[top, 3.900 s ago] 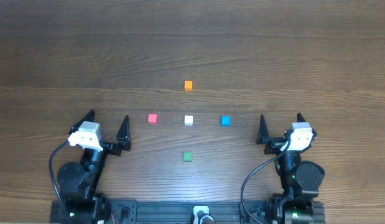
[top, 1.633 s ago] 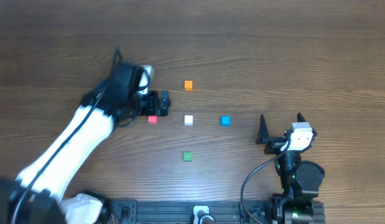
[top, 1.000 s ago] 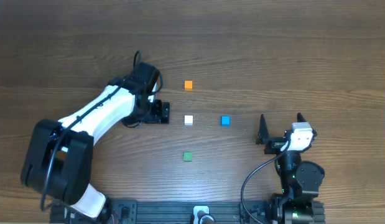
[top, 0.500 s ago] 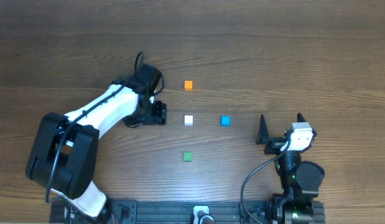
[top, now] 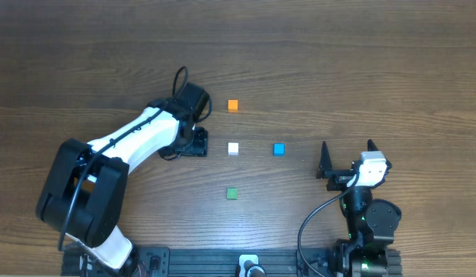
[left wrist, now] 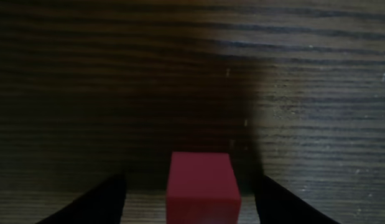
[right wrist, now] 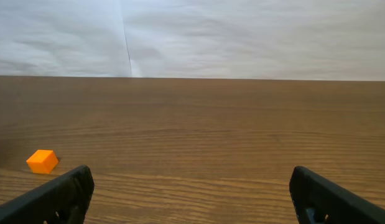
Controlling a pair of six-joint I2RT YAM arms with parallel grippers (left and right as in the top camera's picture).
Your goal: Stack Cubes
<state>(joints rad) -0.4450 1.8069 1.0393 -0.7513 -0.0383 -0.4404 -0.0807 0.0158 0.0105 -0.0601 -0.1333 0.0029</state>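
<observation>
A red cube rests on the wooden table, and my left gripper is low around it. Its fingers stand open on either side of the cube, with a gap on each side. From above, the left gripper covers that cube, just left of a white cube. An orange cube sits farther back, a blue cube lies to the white one's right, and a green cube is nearer the front. My right gripper stands open near its base, holding nothing.
The orange cube also appears in the right wrist view, on the brown wooden table, which stretches wide around the cubes. A pale wall rises behind the table's far edge.
The left arm swung from its rest pose out to the red cube and came down over it, then shifted slightly right. The right arm and the other cubes stayed put.
</observation>
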